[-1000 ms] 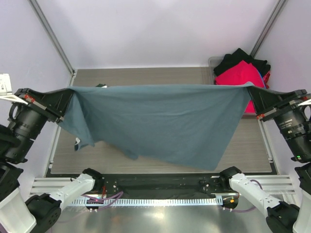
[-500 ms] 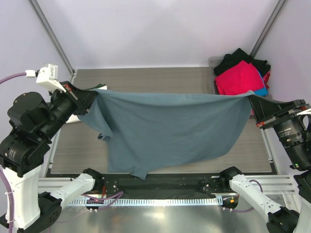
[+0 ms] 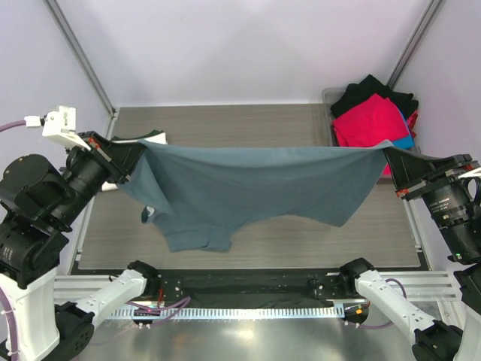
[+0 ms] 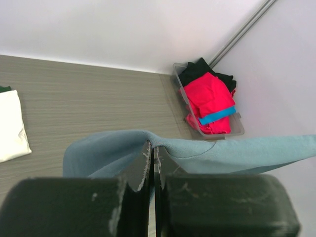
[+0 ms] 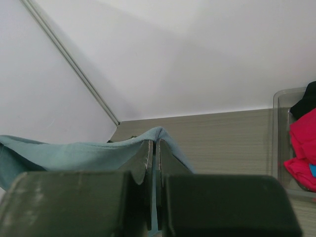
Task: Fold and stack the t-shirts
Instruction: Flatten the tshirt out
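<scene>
The slate blue-grey t-shirt (image 3: 255, 184) hangs stretched in the air between my two grippers, above the table. My left gripper (image 3: 140, 148) is shut on its left top corner; the cloth (image 4: 207, 150) drapes over the closed jaws in the left wrist view. My right gripper (image 3: 388, 150) is shut on the right top corner, and the cloth (image 5: 84, 150) shows in the right wrist view. The shirt's lower edge sags toward the near left. A folded cream-white t-shirt (image 4: 11, 126) lies at the table's left edge, with a dark green one (image 3: 150, 137) partly hidden beneath it.
A clear bin (image 4: 207, 131) at the far right holds red (image 3: 370, 120), black (image 3: 372, 89) and bright blue (image 4: 217, 116) shirts. The grey wood-grain table (image 3: 248, 120) lies below, with frame posts at the back corners.
My left gripper has swung inward and down a little. The hanging shirt has gathered and lifted, its lower edge now higher off the near table.
</scene>
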Robot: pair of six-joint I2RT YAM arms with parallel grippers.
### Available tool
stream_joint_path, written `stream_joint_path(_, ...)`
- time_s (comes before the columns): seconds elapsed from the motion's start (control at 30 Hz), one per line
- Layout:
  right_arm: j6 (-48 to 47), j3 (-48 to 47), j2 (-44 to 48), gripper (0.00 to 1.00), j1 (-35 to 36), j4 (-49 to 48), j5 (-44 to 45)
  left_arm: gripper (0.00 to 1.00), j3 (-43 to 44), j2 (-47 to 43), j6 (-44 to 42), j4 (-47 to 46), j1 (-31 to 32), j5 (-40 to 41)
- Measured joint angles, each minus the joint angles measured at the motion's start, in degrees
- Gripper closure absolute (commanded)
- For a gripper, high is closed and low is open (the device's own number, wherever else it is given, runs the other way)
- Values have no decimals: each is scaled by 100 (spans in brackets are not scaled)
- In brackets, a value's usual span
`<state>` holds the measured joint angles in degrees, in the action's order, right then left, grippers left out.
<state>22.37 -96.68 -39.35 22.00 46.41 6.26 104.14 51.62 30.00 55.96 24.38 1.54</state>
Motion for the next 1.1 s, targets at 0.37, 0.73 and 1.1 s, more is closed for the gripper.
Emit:
stream_joint_path(0.37,0,-11,-2,99,0,0,-22,100,227,-52,7,24,-2,-70)
stream_joint_path(0.73,0,-411,98,99,0,-31,-258,100,723,-433,396,-308,-4,-1182)
stream_joint_path(1.1,46,-876,522,99,0,-177,-411,100,879,-1019,592,-758,-4,-1589)
